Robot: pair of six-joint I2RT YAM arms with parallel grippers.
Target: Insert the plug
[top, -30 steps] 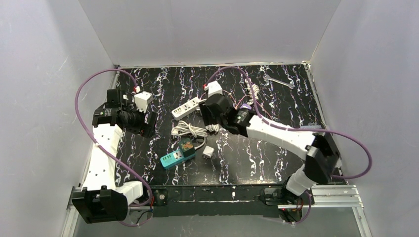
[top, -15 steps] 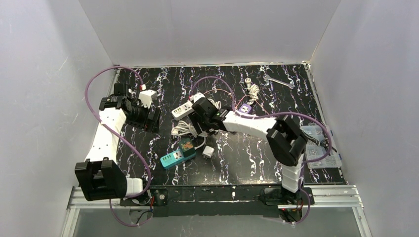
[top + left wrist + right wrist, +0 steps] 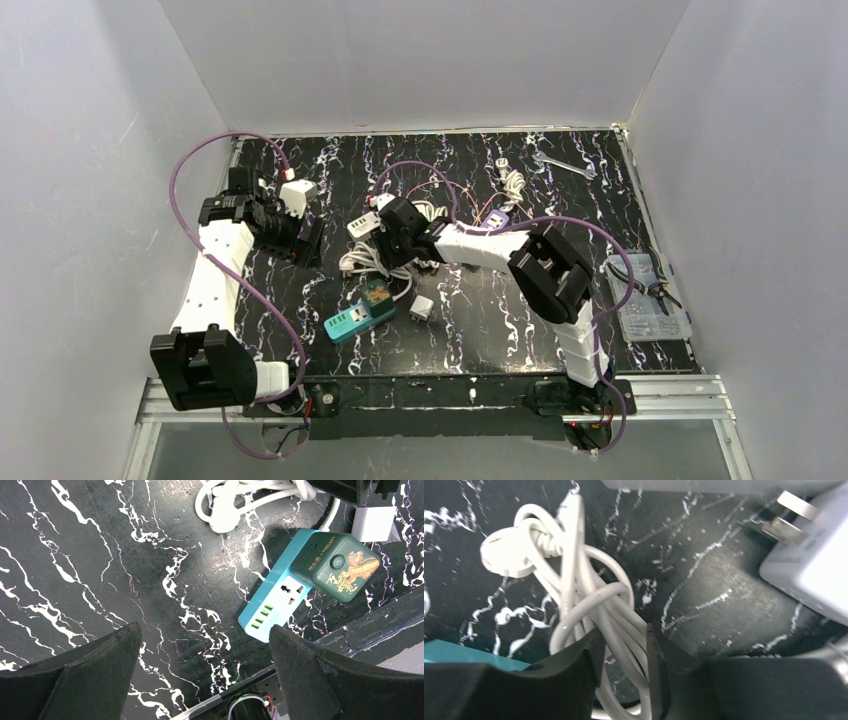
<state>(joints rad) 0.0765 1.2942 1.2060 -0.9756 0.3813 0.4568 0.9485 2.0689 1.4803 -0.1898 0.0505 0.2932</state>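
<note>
From above, the right end effector sits low over a white cord. A wrench lies well apart on the black marbled table, ringed by grey walls.

Left wrist: the left end effector gapes empty above the teal power strip.

Right wrist: the right end effector is clamped on the cord. Its plug lies free, and a white charger is near.

Smooth white plastic cable

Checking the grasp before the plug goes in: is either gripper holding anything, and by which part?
The right gripper pinches the coiled white cable by its bundled loops, not its plug; the left gripper is open, empty.
</note>
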